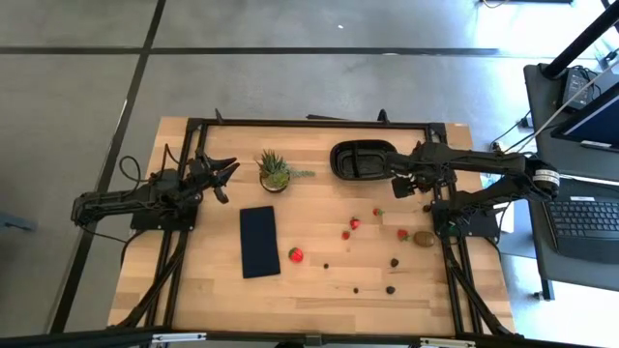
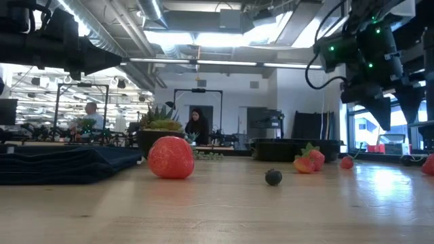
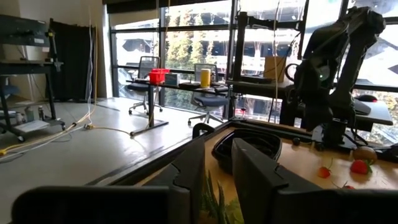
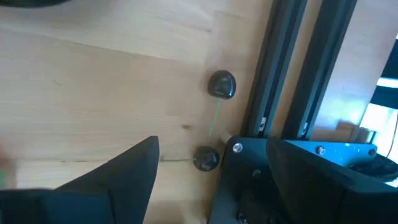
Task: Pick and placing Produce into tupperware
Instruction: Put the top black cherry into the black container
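Note:
The produce lies scattered on the wooden table: a large strawberry [image 1: 296,254] [image 2: 170,157], smaller red pieces [image 1: 355,223] [image 1: 402,234], a brownish kiwi [image 1: 424,238] and dark berries [image 1: 395,261] [image 2: 273,177]. The black oval tupperware [image 1: 363,159] [image 2: 295,148] [image 3: 249,146] stands near the far edge and looks to hold no fruit. My right gripper [image 1: 398,184] [image 2: 397,115] [image 4: 186,186] hovers open above the table, just right of the tupperware, fingers pointing down. My left gripper [image 1: 224,174] [image 3: 217,180] waits mostly closed at the left, level, facing the plant.
A spiky green potted plant [image 1: 275,171] [image 2: 160,122] stands left of the tupperware. A flat dark rectangular pad [image 1: 259,241] lies left of the large strawberry. Two small dark round things [image 4: 222,84] [image 4: 206,158] sit by a black frame rail [image 4: 286,68] under the right gripper.

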Controlling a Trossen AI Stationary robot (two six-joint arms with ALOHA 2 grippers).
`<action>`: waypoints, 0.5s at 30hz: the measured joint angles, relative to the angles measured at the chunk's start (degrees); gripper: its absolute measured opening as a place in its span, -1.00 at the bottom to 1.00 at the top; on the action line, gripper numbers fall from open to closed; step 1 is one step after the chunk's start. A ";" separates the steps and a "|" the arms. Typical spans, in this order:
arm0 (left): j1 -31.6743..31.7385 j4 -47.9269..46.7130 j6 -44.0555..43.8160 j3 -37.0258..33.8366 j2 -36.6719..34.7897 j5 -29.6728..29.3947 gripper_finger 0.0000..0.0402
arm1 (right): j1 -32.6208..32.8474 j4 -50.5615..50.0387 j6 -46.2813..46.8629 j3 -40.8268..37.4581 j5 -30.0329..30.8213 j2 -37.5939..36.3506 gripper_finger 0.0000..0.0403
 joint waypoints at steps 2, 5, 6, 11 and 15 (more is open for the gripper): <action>0.02 -0.02 -0.06 0.02 0.02 0.00 -0.65 | -0.59 1.74 -0.24 -1.28 -0.06 0.00 0.48; 0.01 -0.01 -0.07 0.01 0.01 0.01 -0.66 | -1.25 3.04 -0.23 -1.92 -0.01 0.02 0.48; 0.01 0.00 -0.08 0.02 0.01 0.00 -0.67 | -1.32 3.24 -0.19 -1.90 0.01 0.02 0.48; 0.02 0.00 -0.09 0.02 0.02 0.02 -0.67 | -2.17 3.67 -0.87 -1.85 1.93 0.02 0.48; 0.02 0.00 -0.09 0.00 0.02 0.02 -0.63 | -3.17 3.67 -1.82 -1.85 1.92 0.02 0.48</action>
